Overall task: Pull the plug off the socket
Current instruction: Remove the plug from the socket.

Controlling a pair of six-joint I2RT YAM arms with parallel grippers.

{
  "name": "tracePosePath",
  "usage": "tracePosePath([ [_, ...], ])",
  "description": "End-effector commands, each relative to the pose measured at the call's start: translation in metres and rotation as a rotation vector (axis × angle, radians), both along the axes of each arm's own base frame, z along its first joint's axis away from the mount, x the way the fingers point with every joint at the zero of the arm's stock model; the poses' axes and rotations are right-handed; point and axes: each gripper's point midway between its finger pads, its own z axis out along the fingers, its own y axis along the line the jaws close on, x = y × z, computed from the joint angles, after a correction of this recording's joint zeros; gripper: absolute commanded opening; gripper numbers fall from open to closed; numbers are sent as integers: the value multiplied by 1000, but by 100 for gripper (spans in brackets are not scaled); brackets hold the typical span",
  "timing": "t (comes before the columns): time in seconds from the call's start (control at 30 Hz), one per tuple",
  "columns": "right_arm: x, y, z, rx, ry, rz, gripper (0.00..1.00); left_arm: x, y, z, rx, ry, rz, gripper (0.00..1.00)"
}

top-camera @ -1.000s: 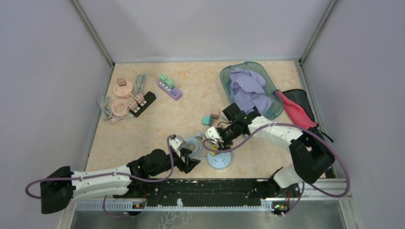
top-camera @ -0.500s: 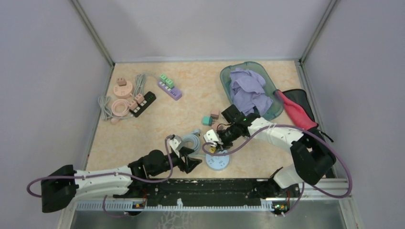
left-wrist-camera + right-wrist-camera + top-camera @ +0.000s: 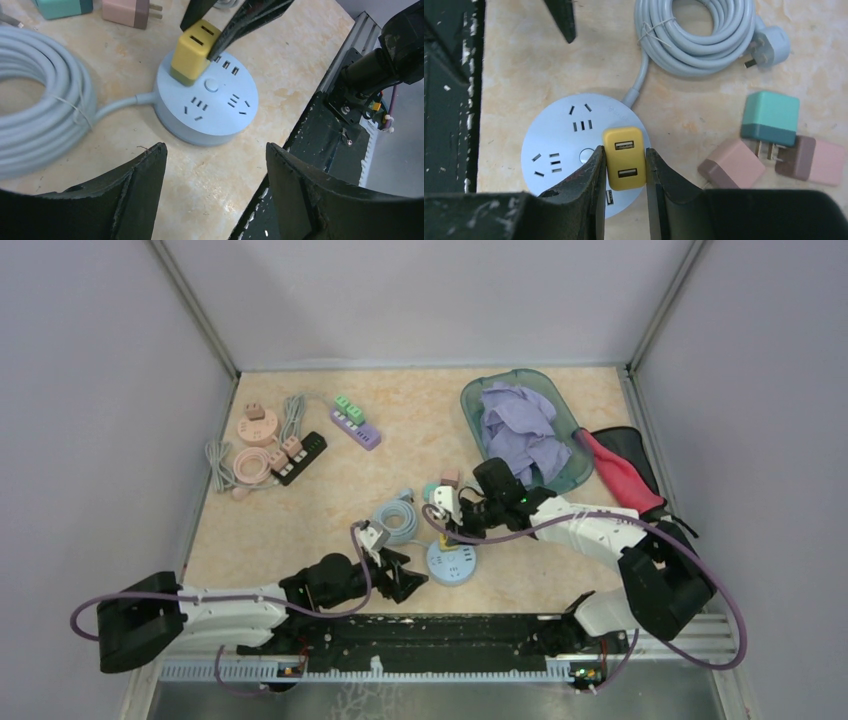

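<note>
Jaws of the right gripper (image 3: 624,152) are closed on the yellow plug (image 3: 624,165), one finger on each of its side faces; a second ago they stood half open above it. The left gripper (image 3: 215,150) has its jaws wide apart and holds nothing. It hangs low over the table (image 3: 400,455), just beside the socket, slightly more open than before.

On the table, the teal basin (image 3: 560,430) with the purple cloth (image 3: 520,430) lies at the far right, in the same place as before. The grey coiled cable (image 3: 395,520) now lies further from the arm bases than a second ago and is apart from the left gripper, which was almost on it then. The round blue socket (image 3: 452,563) has also shifted a little to the left and away from the near edge. Its cord runs to the coil.

The yellow plug still stands on the socket near its edge, slightly tilted in the left wrist view, with its base meeting the socket top. Near the coil lie one teal adapter (image 3: 770,117) and two pink adapters (image 3: 731,167), all unplugged.
</note>
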Motion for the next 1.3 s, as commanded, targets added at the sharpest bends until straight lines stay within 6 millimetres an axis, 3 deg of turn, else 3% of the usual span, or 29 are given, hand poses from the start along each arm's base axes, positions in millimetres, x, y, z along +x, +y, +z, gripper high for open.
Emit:
tracePosePath([
  [0.0,47,11,22,83,-34,-272,0,6,-11,19,-68,19,23,77],
  [0.1,54,14,26,119,-7,-345,0,11,-7,11,-43,25,58,77],
  [0.3,43,24,23,150,51,-333,0,26,3,-3,-5,107,195,84],
  [0.53,42,27,22,137,30,-314,0,32,-1,-5,-56,237,232,91],
  [0.67,43,27,33,171,9,-324,0,34,-1,-4,-153,365,232,91],
  [0.93,41,31,29,180,58,-332,0,39,7,-15,-279,633,372,83],
  [1.27,44,34,29,229,224,-393,0,33,4,-29,-355,789,404,77],
])
